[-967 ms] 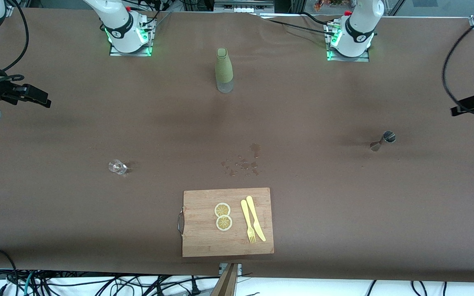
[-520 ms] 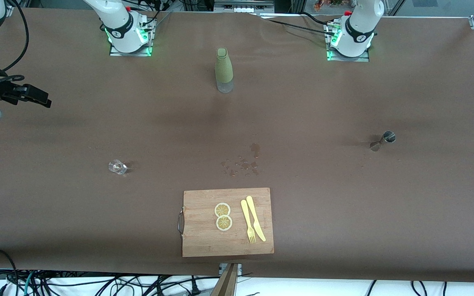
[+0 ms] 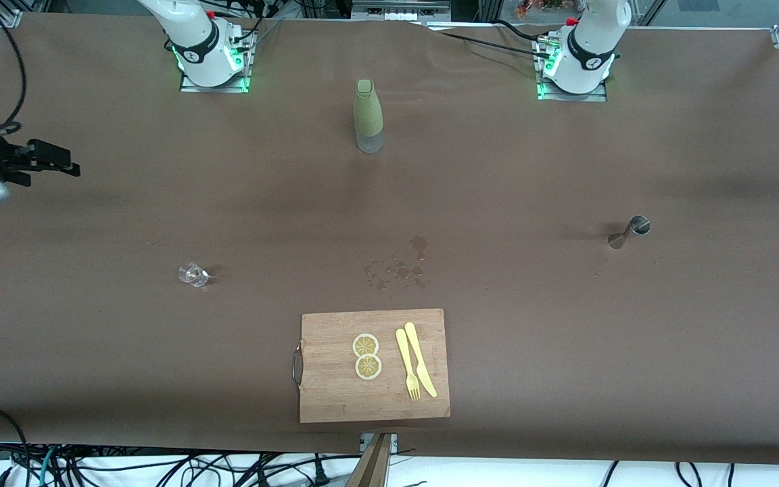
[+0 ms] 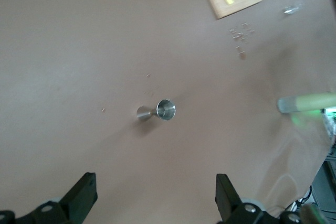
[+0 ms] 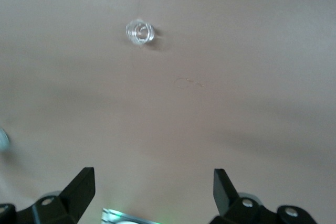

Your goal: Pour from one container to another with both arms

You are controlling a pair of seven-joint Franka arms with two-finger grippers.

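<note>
At the two ends of the brown table [image 3: 565, 352], both arms hang high and hold nothing. The right gripper [image 3: 58, 162] is over the right arm's end of the table, its jaws spread wide in the right wrist view [image 5: 152, 190], which looks down on a small clear glass [image 5: 139, 32]. The left gripper [image 4: 157, 203] is almost out of the front view at the left arm's end; its wrist view shows its jaws wide apart over bare table, with a steel jigger [image 4: 157, 111] standing upright below. In the front view the clear glass [image 3: 193, 274] is toward the right arm's end, and the jigger [image 3: 629, 230] stands toward the left arm's end, well apart from it. Between the two white arm bases [image 3: 212, 57] stands a green bottle [image 3: 368, 115] with a clear bottom, upright. Nearer the front camera, a patch of spilled droplets [image 3: 399, 267] marks the cloth. Just nearer than that lies a wooden cutting board [image 3: 335, 399] with a metal handle on the side toward the right arm's end. On it lie two lemon slices [image 3: 366, 356], touching each other, and beside them a yellow fork [image 3: 407, 364] and a yellow knife [image 3: 420, 358] side by side.
</note>
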